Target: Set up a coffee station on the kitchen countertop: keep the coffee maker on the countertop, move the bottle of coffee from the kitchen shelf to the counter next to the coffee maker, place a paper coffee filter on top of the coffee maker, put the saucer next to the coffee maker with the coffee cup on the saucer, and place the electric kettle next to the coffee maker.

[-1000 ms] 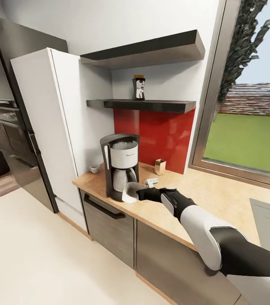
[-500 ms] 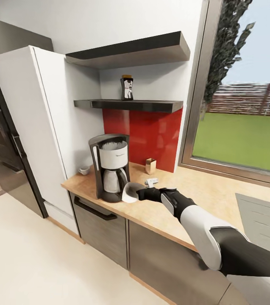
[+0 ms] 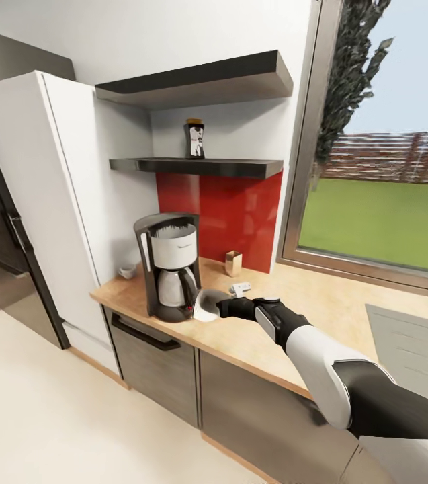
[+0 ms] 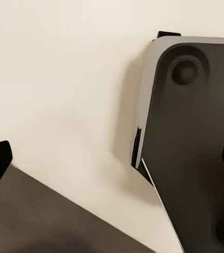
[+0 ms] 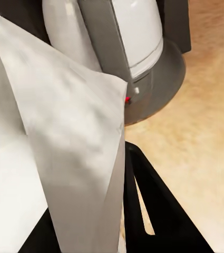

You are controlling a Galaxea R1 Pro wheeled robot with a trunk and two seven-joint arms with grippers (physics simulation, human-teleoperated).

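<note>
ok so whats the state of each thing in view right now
coffee maker: upright on the countertop, carafe in place
bottle of coffee: upright on the lower shelf
paper coffee filter: held in the right gripper, beside the coffee maker
coffee cup: upright on the countertop behind the coffee maker
right gripper: shut on the paper coffee filter

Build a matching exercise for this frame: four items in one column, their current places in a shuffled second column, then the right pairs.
Items:
1. bottle of coffee
2. coffee maker
3. paper coffee filter
4. coffee cup

Places:
A. on the countertop, near its left end
B. in the right gripper
C. on the lower wall shelf
D. behind the coffee maker, by the white cabinet

Pairs: 1-C, 2-A, 3-B, 4-D
</note>
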